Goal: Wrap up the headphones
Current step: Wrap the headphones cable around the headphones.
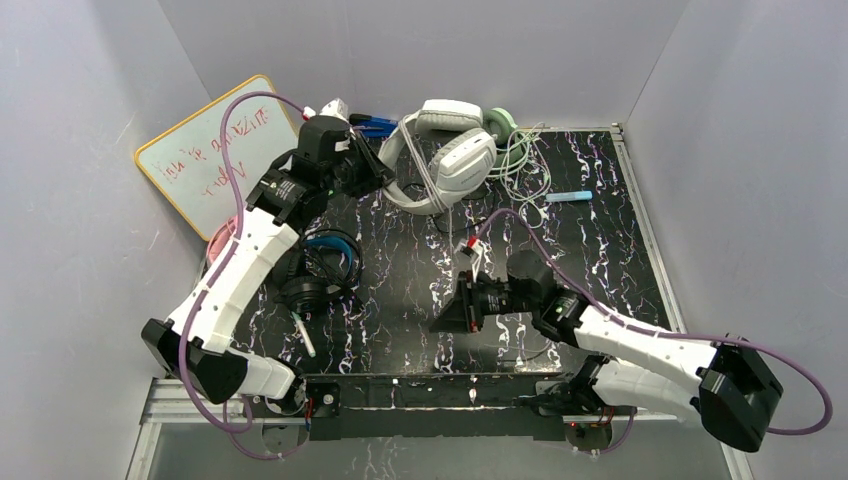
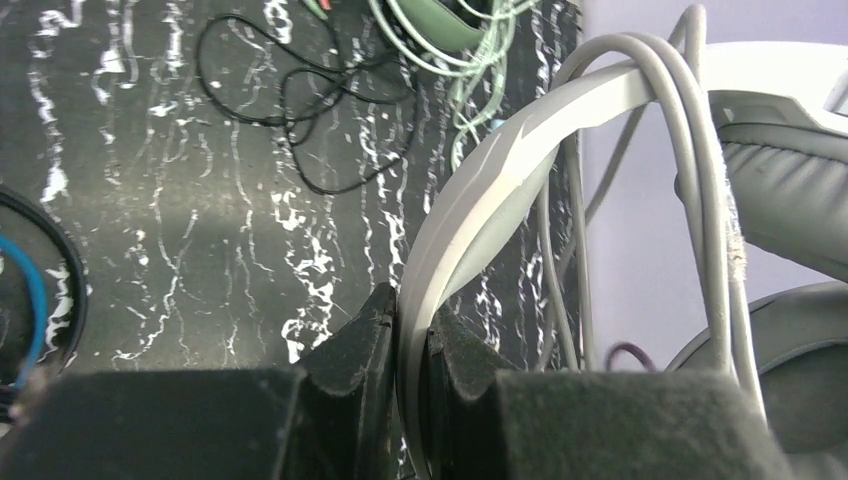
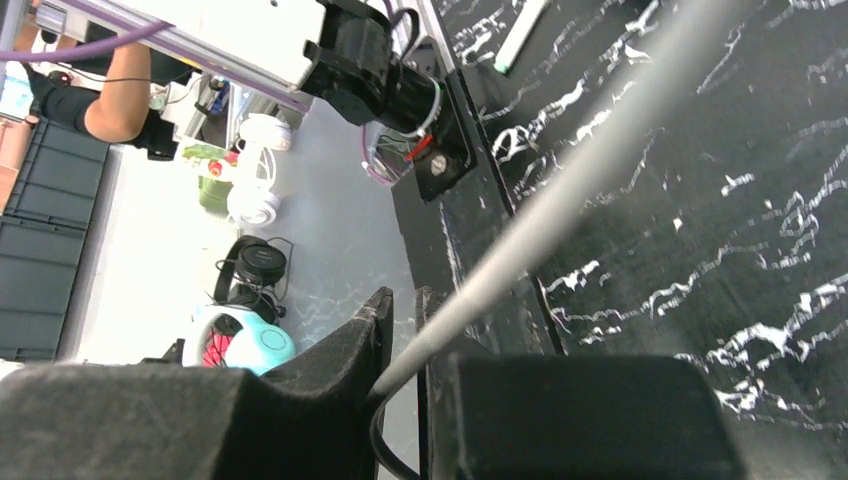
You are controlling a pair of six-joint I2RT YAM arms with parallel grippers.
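Observation:
The white-grey headphones [image 1: 445, 155] hang above the back middle of the black mat. My left gripper [image 1: 376, 172] is shut on their grey headband [image 2: 500, 170], which runs up between the two pads. Loops of grey cord [image 2: 690, 150] pass over the band beside the padded cup [image 2: 790, 200]. My right gripper [image 1: 445, 315] hovers near the mat's front middle, its jaws closed round the grey cord [image 3: 580, 180], which stretches taut away from it. The black-and-blue headphones [image 1: 325, 265] lie by my left arm. A pink headset [image 1: 214, 240] peeks out behind that arm.
A whiteboard [image 1: 215, 150] leans at the back left. A tangle of pale green cable [image 1: 518, 150] and a thin black cord [image 2: 290, 100] lie near the white headset. There is a blue marker [image 1: 568, 196] at the right and a white pen [image 1: 303, 335] near the front left.

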